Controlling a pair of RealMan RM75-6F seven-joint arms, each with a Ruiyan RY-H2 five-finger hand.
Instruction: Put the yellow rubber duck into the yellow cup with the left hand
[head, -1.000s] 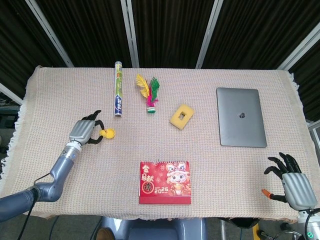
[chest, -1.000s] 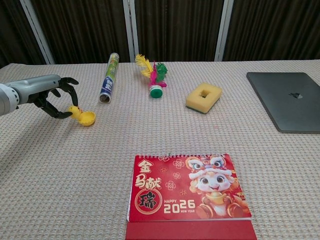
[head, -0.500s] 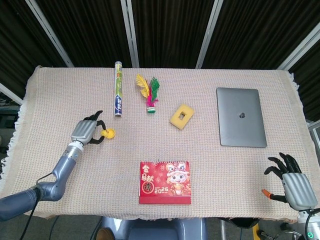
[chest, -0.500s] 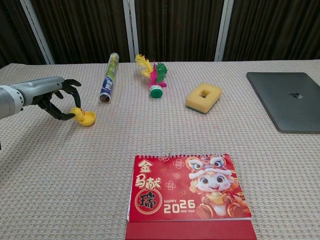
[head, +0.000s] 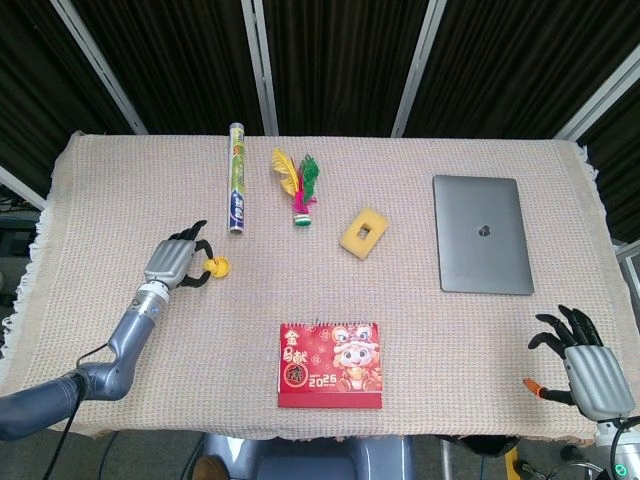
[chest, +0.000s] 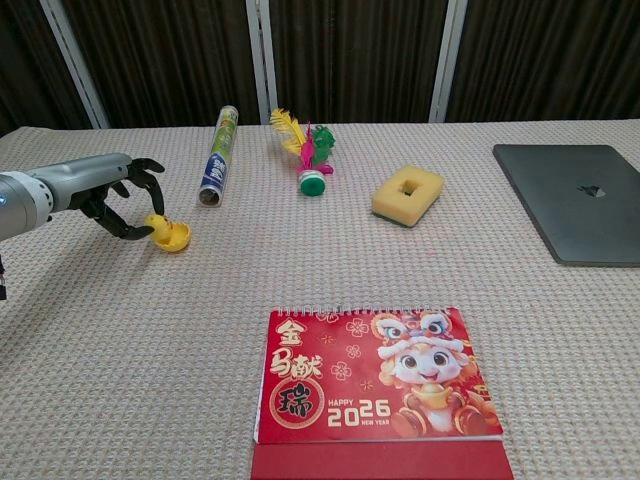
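Note:
A small yellow cup stands on the woven cloth at the left, also seen in the head view as the cup. The yellow rubber duck sits against the cup's left rim, and shows in the head view as the duck. My left hand curls over the duck, thumb below and fingertips above, pinching it; from above the left hand lies just left of the cup. My right hand hovers above the table's near right corner, fingers spread, holding nothing.
A foil-roll tube lies behind the cup. A feather shuttlecock, a yellow sponge and a grey laptop sit further right. A red desk calendar stands at the front centre.
The left hand has edged slightly toward the cup with the duck still in its fingers. The right hand has not moved.

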